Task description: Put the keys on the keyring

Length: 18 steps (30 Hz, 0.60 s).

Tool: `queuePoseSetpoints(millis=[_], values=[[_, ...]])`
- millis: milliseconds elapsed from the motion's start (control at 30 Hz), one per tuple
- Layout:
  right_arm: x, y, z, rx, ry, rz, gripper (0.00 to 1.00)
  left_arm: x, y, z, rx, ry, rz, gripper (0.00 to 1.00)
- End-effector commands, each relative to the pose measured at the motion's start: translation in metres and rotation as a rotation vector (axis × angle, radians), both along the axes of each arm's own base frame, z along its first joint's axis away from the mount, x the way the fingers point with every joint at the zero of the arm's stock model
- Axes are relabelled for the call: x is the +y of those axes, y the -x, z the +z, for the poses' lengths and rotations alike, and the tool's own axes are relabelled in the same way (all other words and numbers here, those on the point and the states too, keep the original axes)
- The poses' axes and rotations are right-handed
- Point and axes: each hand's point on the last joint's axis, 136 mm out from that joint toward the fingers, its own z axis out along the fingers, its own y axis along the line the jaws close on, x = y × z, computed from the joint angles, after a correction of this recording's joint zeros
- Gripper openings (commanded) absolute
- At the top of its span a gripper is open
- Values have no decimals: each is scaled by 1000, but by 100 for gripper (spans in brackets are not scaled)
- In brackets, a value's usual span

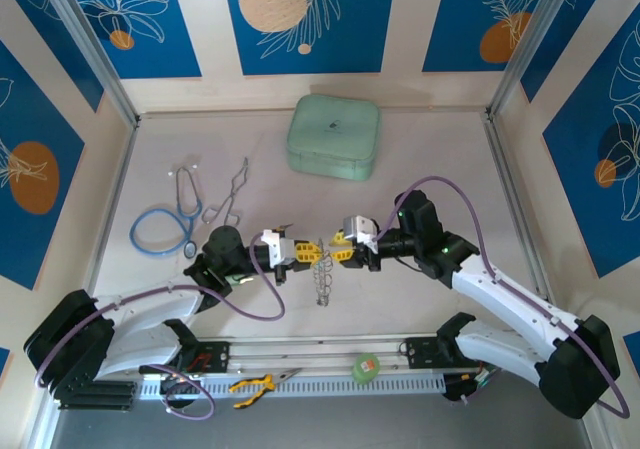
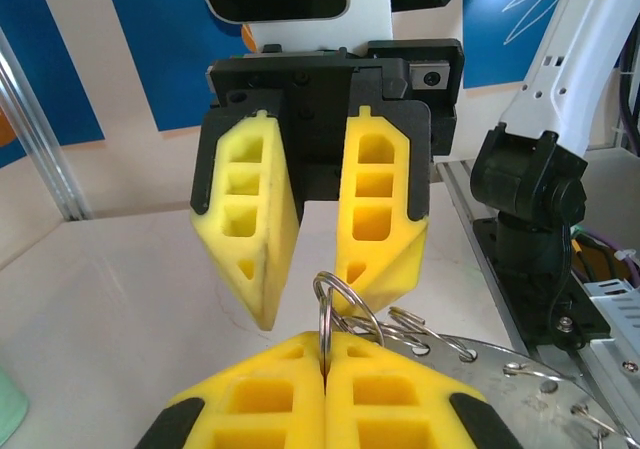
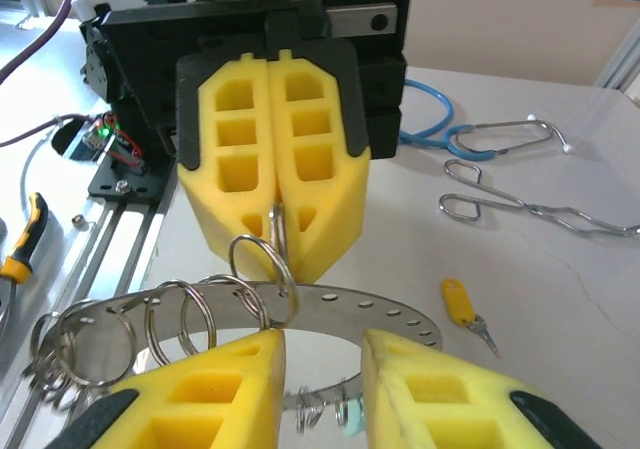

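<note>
Well above the pale table [image 1: 440, 169], mid-scene, the left gripper [image 1: 306, 253] is pinched tight on one loop of the keyring [image 3: 330, 309]. The right gripper [image 1: 342, 252], just right, stands apart. Seemingly a yellow-headed key [image 3: 458, 301] lies farther off.

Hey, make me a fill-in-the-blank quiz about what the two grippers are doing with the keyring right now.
1. The left gripper is ____ on a loop of the keyring.
2. The right gripper has its jaws ____.
3. The loose key on the table has a ____ head.
Missing words: shut, open, yellow.
</note>
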Motion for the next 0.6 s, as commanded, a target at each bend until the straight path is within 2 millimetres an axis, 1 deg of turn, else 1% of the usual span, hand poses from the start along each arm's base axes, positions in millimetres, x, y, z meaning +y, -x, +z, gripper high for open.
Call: queuePoseSetpoints(millis=[0,200,367,433,500,567], values=[[2,15,4,-2,13,71,24,1,3,13,-32,45,-3,0],[-3,25,-2,-15,54,76,20,2,-9,8,-39,9,64,0],[0,44,-3,-2,80,136,21,2,-12,8,-49,3,80,0],[3,53,-2,16,88,172,22,2,-12,9,-53,8,78,0],[4,58,-2,29,97,195,22,2,-10,9,-54,9,69,0],[4,52,1,7,85,167,22,1,-7,9,-57,10,54,0]])
